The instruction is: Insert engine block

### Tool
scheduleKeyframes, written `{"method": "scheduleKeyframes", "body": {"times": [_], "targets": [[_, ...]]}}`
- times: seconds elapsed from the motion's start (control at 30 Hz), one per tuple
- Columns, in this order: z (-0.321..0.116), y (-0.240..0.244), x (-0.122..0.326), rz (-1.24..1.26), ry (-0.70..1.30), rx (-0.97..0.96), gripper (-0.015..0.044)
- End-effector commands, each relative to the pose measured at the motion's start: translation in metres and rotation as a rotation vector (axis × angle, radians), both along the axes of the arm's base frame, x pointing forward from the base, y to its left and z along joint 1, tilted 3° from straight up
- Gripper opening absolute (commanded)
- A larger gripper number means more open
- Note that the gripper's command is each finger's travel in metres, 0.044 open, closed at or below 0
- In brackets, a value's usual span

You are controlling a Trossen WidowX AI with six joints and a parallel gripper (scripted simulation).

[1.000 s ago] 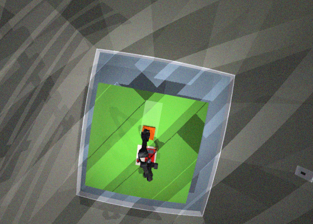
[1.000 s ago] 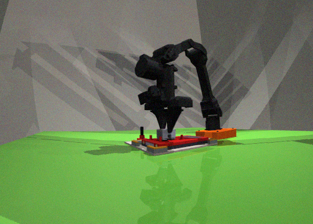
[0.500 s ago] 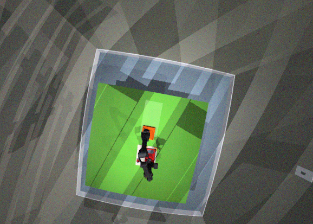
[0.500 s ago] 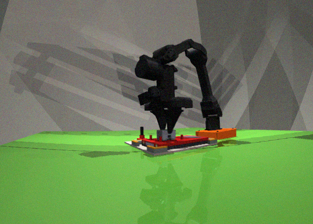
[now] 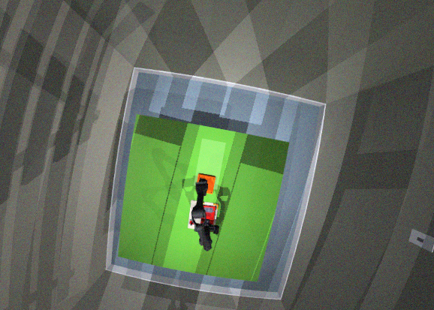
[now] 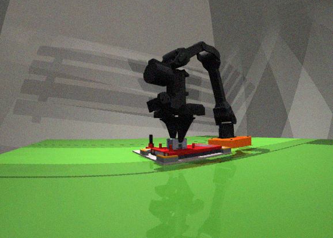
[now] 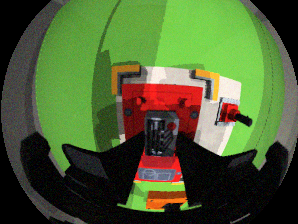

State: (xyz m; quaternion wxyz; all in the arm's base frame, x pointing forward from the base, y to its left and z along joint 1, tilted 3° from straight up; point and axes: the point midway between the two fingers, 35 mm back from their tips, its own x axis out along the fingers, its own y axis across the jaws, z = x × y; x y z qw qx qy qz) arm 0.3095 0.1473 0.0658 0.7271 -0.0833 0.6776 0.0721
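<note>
And the black two-fingered claw (image 6: 176, 140) (image 7: 160, 135) grips the grey, slotted engine block (image 6: 176, 143) (image 7: 160, 133) over the flat red car body (image 6: 201, 149) (image 7: 190, 95) (image 5: 211, 211), full seating unconfirmed, release and withdrawal still to come!

A bright green table top (image 5: 146, 194) (image 6: 86, 201) (image 7: 75, 60), crossed by shadows and thin dark lines, carries 2 things directly. 1 is a pale, flat base board (image 5: 191, 224) (image 6: 150, 158) (image 7: 212, 127), lying flat. The other is an orange base block (image 5: 212, 179) (image 6: 242, 141) (image 7: 160, 200), near the board and apart from it. In the exterior view, the green surface shows dim reflections.
</note>
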Motion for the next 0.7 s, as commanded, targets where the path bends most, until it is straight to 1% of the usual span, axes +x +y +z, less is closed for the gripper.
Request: {"method": "scheduleKeyframes", "body": {"times": [0.0, 0.67], "targets": [[-0.0016, 0.0003, -0.0001, 0.004, 0.003, 0.002, 0.0158], [-0.0038, 0.0001, 0.0001, 0.004, 0.003, 0.002, 0.0158]]}}
